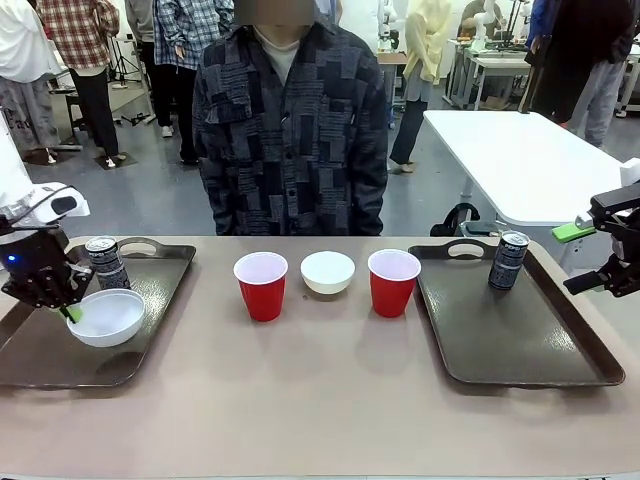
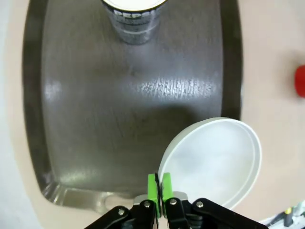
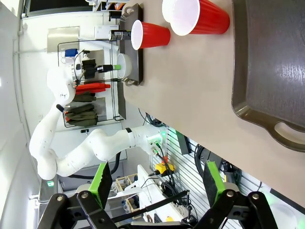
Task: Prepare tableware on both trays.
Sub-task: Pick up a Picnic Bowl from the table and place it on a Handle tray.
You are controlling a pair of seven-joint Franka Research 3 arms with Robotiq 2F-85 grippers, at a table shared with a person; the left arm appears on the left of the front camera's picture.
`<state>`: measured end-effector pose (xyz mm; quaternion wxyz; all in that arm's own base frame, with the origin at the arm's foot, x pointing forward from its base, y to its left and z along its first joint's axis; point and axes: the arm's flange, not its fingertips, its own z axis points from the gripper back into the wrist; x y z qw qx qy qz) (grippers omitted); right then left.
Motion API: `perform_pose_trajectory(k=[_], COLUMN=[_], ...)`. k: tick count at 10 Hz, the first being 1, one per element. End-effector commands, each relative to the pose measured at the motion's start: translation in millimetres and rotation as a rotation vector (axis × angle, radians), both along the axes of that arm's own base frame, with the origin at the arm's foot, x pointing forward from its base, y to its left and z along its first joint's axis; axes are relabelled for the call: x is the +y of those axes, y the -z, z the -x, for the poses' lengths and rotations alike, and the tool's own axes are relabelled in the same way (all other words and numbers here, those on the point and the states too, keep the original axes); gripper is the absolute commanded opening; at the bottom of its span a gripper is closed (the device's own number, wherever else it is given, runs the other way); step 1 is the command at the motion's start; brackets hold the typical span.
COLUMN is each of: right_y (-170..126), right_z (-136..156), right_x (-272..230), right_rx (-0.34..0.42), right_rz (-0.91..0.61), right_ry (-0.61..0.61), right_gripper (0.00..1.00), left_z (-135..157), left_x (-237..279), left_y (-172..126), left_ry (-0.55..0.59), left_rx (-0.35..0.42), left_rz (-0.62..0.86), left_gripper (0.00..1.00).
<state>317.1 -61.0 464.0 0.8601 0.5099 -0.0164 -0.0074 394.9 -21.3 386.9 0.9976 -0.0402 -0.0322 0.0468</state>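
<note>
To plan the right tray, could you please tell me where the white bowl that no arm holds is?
In the front view, the bowl stands on the table at the middle, between the left red cup and the right red cup.

It was a busy robotics lab: beyond the tan table (image 1: 320, 400) stood white worktables (image 1: 520, 160) and several people (image 1: 85, 50) on a grey floor (image 1: 150, 190); below the table's near edge hung cables (image 3: 151, 123) and a yellow stop-button box (image 3: 164, 168).

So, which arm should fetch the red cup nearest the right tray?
Right. The right pincer hangs open and free beside the right tray; the left pincer is shut on a bowl.
</note>
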Motion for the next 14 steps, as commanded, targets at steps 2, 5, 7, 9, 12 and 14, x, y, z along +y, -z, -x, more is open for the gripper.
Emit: perform_pose_trajectory(k=[2,5,7,9,12,14], right_y=[0,0,0,0,0,0], right_z=[0,0,0,0,0,0], right_x=[1,1,1,1,1,1], right_rx=[0.002,0.002,0.002,0.002,0.002,0.002], right_rz=[-0.012,-0.012,-0.012,-0.012,-0.012,-0.012], right_ry=[0.000,0.000,0.000,0.000,0.000,0.000], right_gripper=[1.00,1.00,1.00,1.00,1.00,1.00], left_z=[-18,-22,-21,-17,-7,5], left_x=[1,4,6,3,-7,-14], left_y=[7,8,8,2,-10,-24], left_ry=[-0.078,-0.088,-0.080,-0.088,-0.031,0.015], left_rx=[0.049,0.066,0.073,0.080,0.121,0.120], left_rz=[-0.008,-0.010,-0.012,-0.014,-0.039,-0.052], left_gripper=[0.04,1.00,1.00,0.55,0.85,1.00])
